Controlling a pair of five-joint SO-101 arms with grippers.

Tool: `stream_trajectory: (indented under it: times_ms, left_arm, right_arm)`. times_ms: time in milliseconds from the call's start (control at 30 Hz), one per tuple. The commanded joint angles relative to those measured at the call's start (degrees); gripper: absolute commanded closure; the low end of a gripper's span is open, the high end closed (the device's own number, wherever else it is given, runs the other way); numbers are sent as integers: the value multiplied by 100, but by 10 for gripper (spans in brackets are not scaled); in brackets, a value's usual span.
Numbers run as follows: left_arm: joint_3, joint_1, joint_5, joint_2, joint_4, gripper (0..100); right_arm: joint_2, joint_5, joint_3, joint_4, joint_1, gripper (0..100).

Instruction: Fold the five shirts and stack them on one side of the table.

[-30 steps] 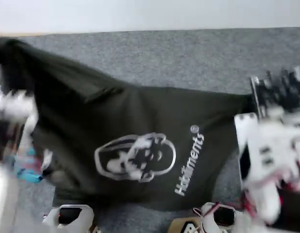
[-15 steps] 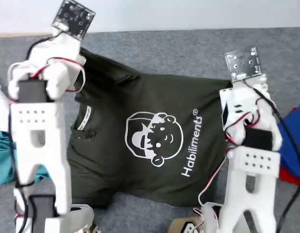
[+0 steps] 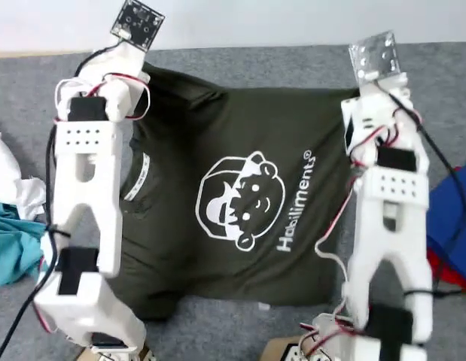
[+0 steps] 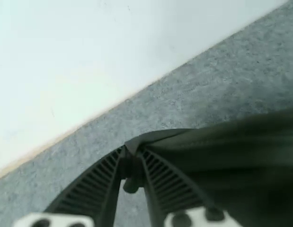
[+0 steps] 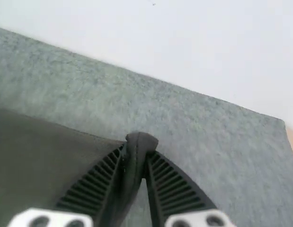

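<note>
A dark olive shirt (image 3: 240,203) with a white cartoon print lies spread across the grey table (image 3: 278,68), print side up. My left gripper (image 3: 138,75) is at the shirt's far left corner and is shut on a pinch of its fabric (image 4: 137,142). My right gripper (image 3: 358,92) is at the far right corner, shut on a fold of the same shirt (image 5: 137,146). Both arms stretch from the near edge along the shirt's two sides. The shirt's near hem lies between the arm bases.
A white and teal heap of clothes (image 3: 10,218) lies at the left edge. Blue and red cloth (image 3: 451,226) sits at the right edge. A pale wall (image 3: 233,19) runs behind the table's far edge. Bare grey table shows beyond the shirt.
Both arms have carried the shirt's corners toward the far edge, pulling the shirt flat and farther back. The print now sits more squarely between the arms.
</note>
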Motion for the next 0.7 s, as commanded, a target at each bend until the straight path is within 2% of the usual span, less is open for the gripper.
stream_trajectory:
  times_ms: [0, 200, 467, 667]
  left_arm:
    - [-1051, -149, -9, 413, -158, 998]
    - [-2510, -255, -9, 1591, -53, 998]
    - [-4655, -246, -9, 3042, 413, 998]
    - [-5727, -246, -44, 3842, 747, 998]
  right_arm:
    - [611, 35, -1073, -127, 57, 988]
    - [1982, 35, -2435, -84, 48, 988]
    - [3345, 53, -3622, -75, -40, 988]
    - [4048, 53, -4281, -75, -163, 988]
